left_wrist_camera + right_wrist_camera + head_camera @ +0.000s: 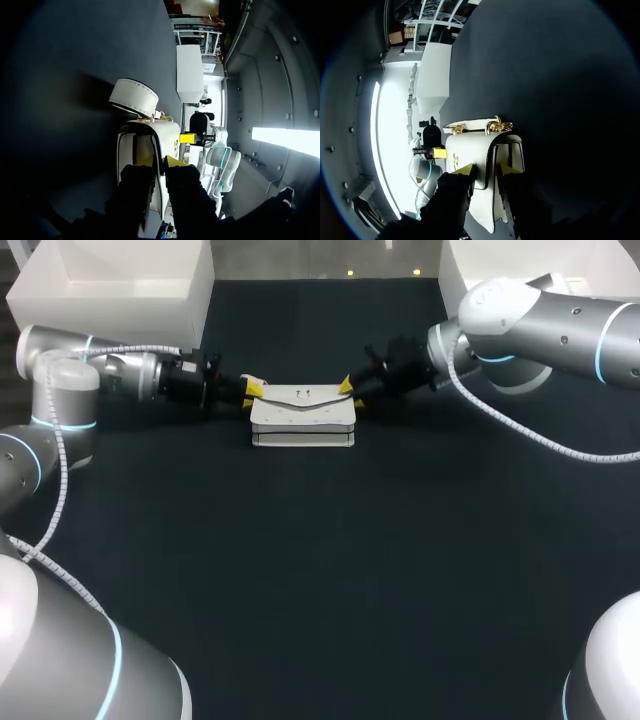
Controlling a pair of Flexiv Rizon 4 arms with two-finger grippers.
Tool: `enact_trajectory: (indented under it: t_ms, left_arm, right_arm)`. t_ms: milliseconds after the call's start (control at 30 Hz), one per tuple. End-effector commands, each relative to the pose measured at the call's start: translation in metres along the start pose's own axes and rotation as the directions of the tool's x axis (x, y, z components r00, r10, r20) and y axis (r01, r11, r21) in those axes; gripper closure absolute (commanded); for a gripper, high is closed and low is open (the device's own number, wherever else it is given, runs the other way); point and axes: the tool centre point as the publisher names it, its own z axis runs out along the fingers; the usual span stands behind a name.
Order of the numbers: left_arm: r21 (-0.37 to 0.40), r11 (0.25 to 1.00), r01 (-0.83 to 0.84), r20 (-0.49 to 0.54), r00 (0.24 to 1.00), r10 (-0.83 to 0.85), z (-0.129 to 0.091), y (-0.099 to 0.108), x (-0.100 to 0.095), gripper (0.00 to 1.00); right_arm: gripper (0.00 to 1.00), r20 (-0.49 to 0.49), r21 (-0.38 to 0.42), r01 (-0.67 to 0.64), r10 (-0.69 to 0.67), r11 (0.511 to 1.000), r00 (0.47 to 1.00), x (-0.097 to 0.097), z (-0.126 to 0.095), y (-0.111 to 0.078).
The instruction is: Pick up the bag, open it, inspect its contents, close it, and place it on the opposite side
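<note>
A white handbag (pixel 302 416) with a flap and a small clasp rests on the dark table (pixel 320 570), at the back middle. My left gripper (pixel 251 391) is at the bag's left end and my right gripper (pixel 350 393) at its right end. In the left wrist view the left gripper (pixel 158 161) pinches the edge of the bag (pixel 162 134), with the white strap (pixel 134 97) curled ahead of it. In the right wrist view the right gripper (pixel 486 169) straddles the end of the bag (pixel 472 147), both tips against it, and a gold chain (pixel 498 125) lies beyond.
A white box (pixel 110 285) stands at the back left corner and another white box (pixel 530 260) at the back right. Dark table surface stretches in front of the bag to the near edge.
</note>
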Motion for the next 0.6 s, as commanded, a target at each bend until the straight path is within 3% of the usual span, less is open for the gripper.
enact_trajectory:
  t_ms: [33,133,200,233,267,300,600]
  left_arm:
    - [-0.008,1.0,0.002,-0.001,1.0,-0.002,0.001,-0.003,-0.004,1.0]
    - [-0.004,1.0,-0.007,0.005,1.0,0.007,-0.002,0.0,-0.002,0.99]
    - [0.003,1.0,-0.016,0.007,1.0,0.016,-0.005,0.002,0.001,0.36]
    - [0.007,1.0,-0.025,0.006,1.0,0.025,-0.007,0.004,0.004,0.07]
    - [0.013,0.999,-0.036,0.011,0.999,0.036,-0.008,0.006,0.006,0.0]
    - [0.017,0.999,-0.046,0.013,0.999,0.046,-0.011,0.008,0.009,0.0]
    - [0.021,0.993,-0.113,0.05,0.992,0.112,-0.026,0.034,0.027,0.0]
  right_arm:
    - [1.0,-0.005,0.003,-0.002,0.002,1.0,1.0,-0.002,0.002,-0.002]
    - [1.0,-0.008,0.004,-0.006,0.007,1.0,1.0,-0.003,0.001,-0.003]
    - [1.0,-0.01,0.001,-0.007,0.007,1.0,1.0,-0.002,-0.002,-0.005]
    - [0.87,-0.01,0.0,-0.007,0.007,1.0,1.0,-0.001,-0.003,-0.005]
    - [0.53,-0.005,-0.006,-0.004,0.004,1.0,1.0,-0.001,-0.005,-0.006]
    - [0.0,-0.002,-0.009,-0.005,0.005,1.0,1.0,0.0,-0.007,-0.007]
    - [0.0,0.105,-0.043,0.016,-0.011,0.999,0.994,0.001,-0.036,-0.014]
